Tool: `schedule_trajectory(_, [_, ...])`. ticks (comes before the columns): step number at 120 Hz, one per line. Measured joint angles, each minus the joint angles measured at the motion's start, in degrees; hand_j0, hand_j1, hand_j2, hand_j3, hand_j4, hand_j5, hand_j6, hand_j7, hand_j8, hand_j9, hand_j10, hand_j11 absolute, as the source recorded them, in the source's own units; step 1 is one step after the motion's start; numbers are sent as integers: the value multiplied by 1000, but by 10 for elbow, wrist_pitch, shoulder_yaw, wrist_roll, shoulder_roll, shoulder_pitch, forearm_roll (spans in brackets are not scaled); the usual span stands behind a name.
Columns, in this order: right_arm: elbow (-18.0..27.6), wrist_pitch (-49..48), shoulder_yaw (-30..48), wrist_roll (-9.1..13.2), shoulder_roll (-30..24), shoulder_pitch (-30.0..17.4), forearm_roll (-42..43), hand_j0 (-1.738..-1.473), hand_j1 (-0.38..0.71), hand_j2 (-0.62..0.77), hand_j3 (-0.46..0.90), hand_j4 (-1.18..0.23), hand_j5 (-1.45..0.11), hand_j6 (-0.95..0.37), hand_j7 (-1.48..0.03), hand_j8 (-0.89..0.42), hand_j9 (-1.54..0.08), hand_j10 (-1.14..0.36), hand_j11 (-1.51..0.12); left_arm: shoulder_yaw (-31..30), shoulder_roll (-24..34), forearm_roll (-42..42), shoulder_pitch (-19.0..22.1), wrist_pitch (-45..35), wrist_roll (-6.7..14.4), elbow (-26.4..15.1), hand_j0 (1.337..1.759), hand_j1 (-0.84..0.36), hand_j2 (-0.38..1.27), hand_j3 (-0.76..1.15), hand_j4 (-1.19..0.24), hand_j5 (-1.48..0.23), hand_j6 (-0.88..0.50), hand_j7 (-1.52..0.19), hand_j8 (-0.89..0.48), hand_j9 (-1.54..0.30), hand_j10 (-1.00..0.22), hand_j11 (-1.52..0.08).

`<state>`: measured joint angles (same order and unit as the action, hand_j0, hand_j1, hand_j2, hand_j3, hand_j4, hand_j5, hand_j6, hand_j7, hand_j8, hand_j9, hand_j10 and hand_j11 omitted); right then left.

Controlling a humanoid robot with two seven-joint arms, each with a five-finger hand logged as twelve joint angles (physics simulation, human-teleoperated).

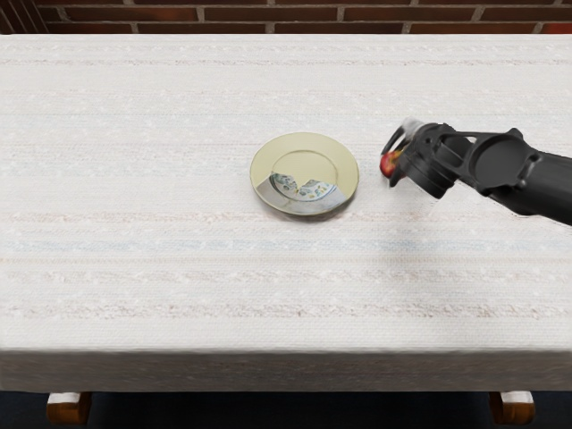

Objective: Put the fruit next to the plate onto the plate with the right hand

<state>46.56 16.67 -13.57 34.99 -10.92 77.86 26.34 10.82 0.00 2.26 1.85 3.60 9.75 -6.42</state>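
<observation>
Tabletop [179,295] carrying plate [304,138] at middle, nothing lying on it. Fruit [389,164] sitting just right of rim, apart from it, mostly hidden. Right hand [424,154] reaching in low from right, fingers [393,138] curling around fruit, seemingly gripping it, though view is poor. Risk: shallow grip letting round fruit slip during lift and roll off; hand nudging plate during carry

**Q:** Position of the round glossy gold-coloured plate [299,148]?
**A:** Frame centre, on the white textured table [179,268].
**Q:** Hand status?
**A:** The black right hand [427,159], right of centre, has its fingers curled around the small red fruit [389,164], near the plate's right rim, not touching it.
</observation>
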Motion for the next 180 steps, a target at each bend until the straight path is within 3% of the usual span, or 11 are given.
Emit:
schedule_trajectory(19, [43,-57,67,0,-54,11,-8,-1654,301,451,2,-773,-1201,-385,-1124,-340,-1194,-771,-1201,0,0,0,0,0,0,0,1658,58,49,0,-243,-316,-243,-316,-243,-316,-243,-316])
schedule_trajectory(37, [75,-105,125,0,-76,21,-35,-1657,291,422,2,-800,-1219,-371,-1130,-330,-1216,-778,-1227,0,0,0,0,0,0,0,1658,58,49,0,-243,-316,-243,-316,-243,-316,-243,-316])
schedule_trajectory(67, [124,-119,159,0,-79,37,-80,-1657,279,393,0,-820,-1228,-391,-1133,-313,-1216,-794,-1231,0,0,0,0,0,0,0,1658,58,49,0,-243,-316,-243,-316,-243,-316,-243,-316])
schedule_trajectory(89, [117,-115,163,0,-41,35,-90,-1656,243,351,1,-826,-1231,-394,-1134,-341,-1197,-833,-1206,0,0,0,0,0,0,0,1658,58,49,0,-243,-316,-243,-316,-243,-316,-243,-316])
schedule_trajectory(109, [74,-118,164,0,3,28,-90,-1658,327,543,1,-835,-1216,-426,-1134,-350,-1187,-824,-1190,0,0,0,0,0,0,0,1658,58,49,0,-243,-316,-243,-316,-243,-316,-243,-316])
schedule_trajectory(123, [60,-119,164,0,14,25,-90,-1658,358,585,1,-836,-1209,-422,-1132,-347,-1180,-835,-1184,0,0,0,0,0,0,0,1658,58,49,0,-243,-316,-243,-316,-243,-316,-243,-316])
schedule_trajectory(134, [55,-109,164,0,16,25,-88,-1658,301,384,0,-713,-1015,-426,-959,-368,-993,-714,-996,0,0,0,0,0,0,0,1658,58,49,0,-243,-316,-243,-316,-243,-316,-243,-316])
schedule_trajectory(147, [53,-98,165,0,16,25,-87,-1658,115,213,0,-487,-686,-319,-653,-284,-673,-488,-675,0,0,0,0,0,0,0,1658,58,49,0,-243,-316,-243,-316,-243,-316,-243,-316])
schedule_trajectory(162, [52,-89,165,0,15,25,-87,-1658,-71,111,0,-287,-401,-196,-383,-177,-394,-287,-395,0,0,0,0,0,0,0,1658,58,49,0,-243,-316,-243,-316,-243,-316,-243,-316])
schedule_trajectory(180, [62,-96,197,0,-5,25,-88,-1658,-186,49,0,-163,-225,-120,-216,-111,-221,-163,-222,0,0,0,0,0,0,0,1658,58,49,0,-243,-316,-243,-316,-243,-316,-243,-316])
